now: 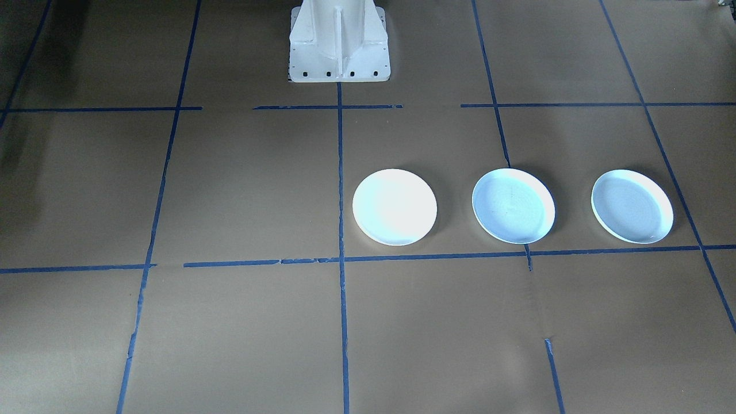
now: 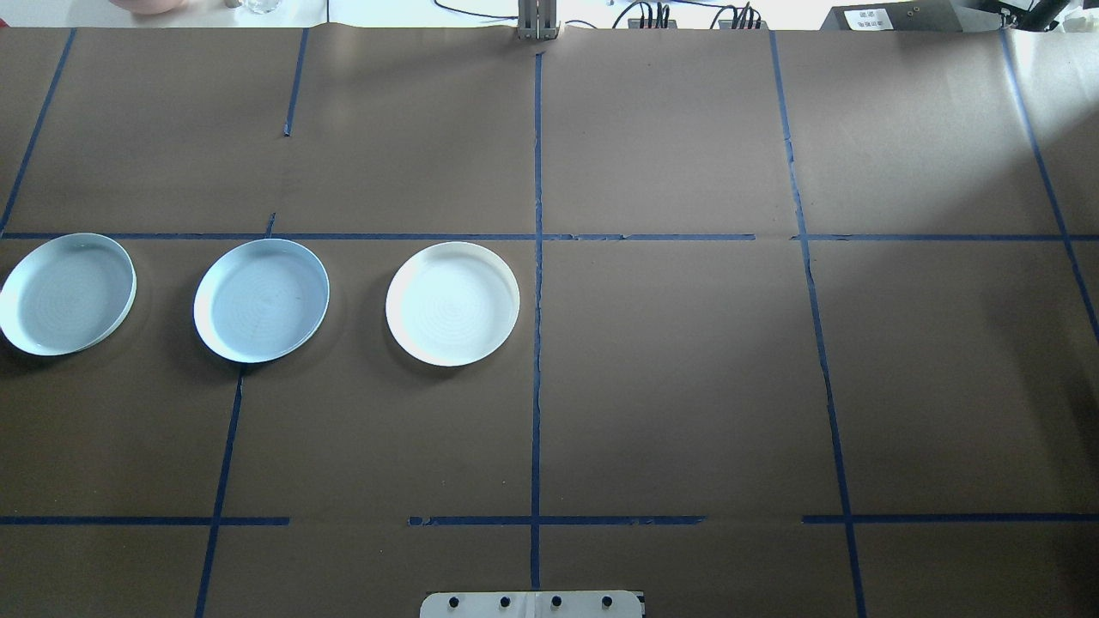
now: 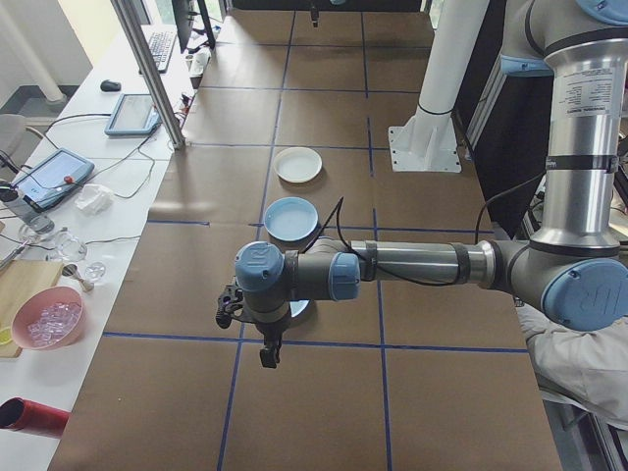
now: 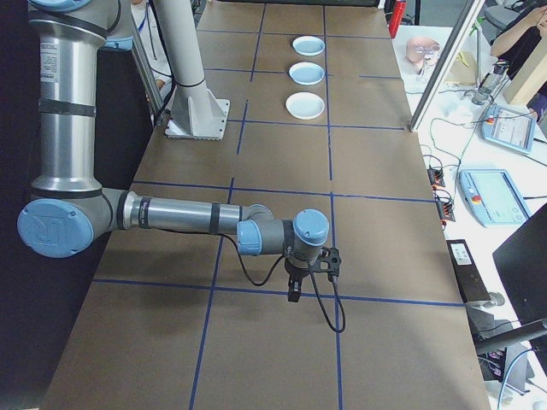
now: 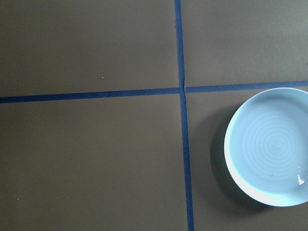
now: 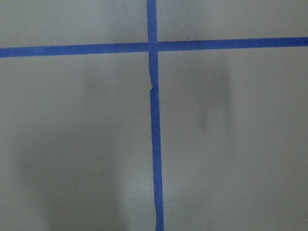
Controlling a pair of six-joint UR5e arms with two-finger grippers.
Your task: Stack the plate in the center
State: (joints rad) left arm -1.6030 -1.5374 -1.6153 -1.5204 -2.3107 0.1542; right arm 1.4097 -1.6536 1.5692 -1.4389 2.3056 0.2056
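Note:
Three round shallow plates lie in a row on the robot's left half of the table. The middle one, the center plate (image 2: 261, 299) (image 1: 513, 205) (image 3: 290, 218) (image 4: 306, 73), is pale bluish-white with faint rings. A whiter plate (image 2: 452, 303) (image 1: 394, 206) lies toward the table's middle, and a third bluish plate (image 2: 67, 293) (image 1: 632, 206) lies at the outer end. My left gripper (image 3: 267, 359) hangs high over the outer plate, which the left wrist view shows at its right edge (image 5: 269, 151). My right gripper (image 4: 294, 295) hovers over bare table far from the plates. I cannot tell whether either is open or shut.
Brown paper with blue tape lines (image 2: 537, 343) covers the table. The robot's white base (image 1: 339, 43) stands at the robot's edge. Beyond the far edge a side bench carries tablets (image 3: 51, 175), a pink bowl (image 3: 47, 319) and cables. A person shows beyond the side bench.

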